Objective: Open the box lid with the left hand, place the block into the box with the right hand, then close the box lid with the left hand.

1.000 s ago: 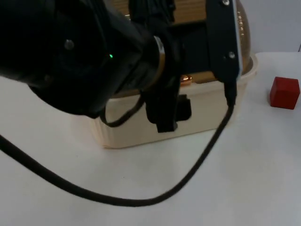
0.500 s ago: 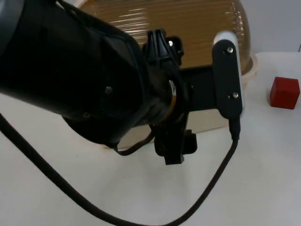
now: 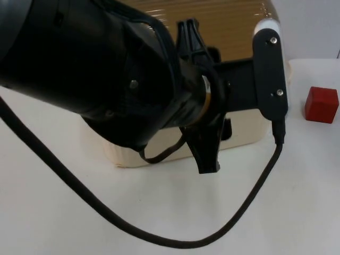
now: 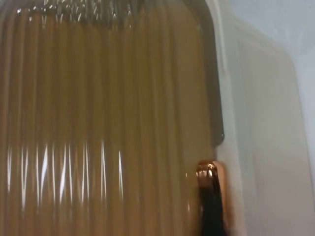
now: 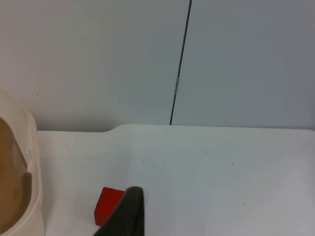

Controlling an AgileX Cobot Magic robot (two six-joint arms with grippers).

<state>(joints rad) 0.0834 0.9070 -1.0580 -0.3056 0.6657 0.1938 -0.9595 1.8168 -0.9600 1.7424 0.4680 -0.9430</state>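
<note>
Box [image 3: 241, 133]: cream body. Lid [image 4: 98, 123]: translucent amber, vertically ribbed, with a coppery knob [image 4: 209, 169]. Block [image 3: 321, 104]: plain red. Surface [image 3: 297, 212]: white. Partition wall [image 5: 98, 59]: grey, crossed by one dark seam.

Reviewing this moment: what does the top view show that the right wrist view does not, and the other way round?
Top view alone: the left arm low across the box, its left gripper in front of the cream base, and the ribbed amber lid rising behind the arm. Right wrist view alone: a wide stretch of the grey partition wall with a long run of its dark vertical seam, and the open table to the right of the block. Both share the red block on the white table beside the box, apart from it, and some of the box's cream rim.
</note>
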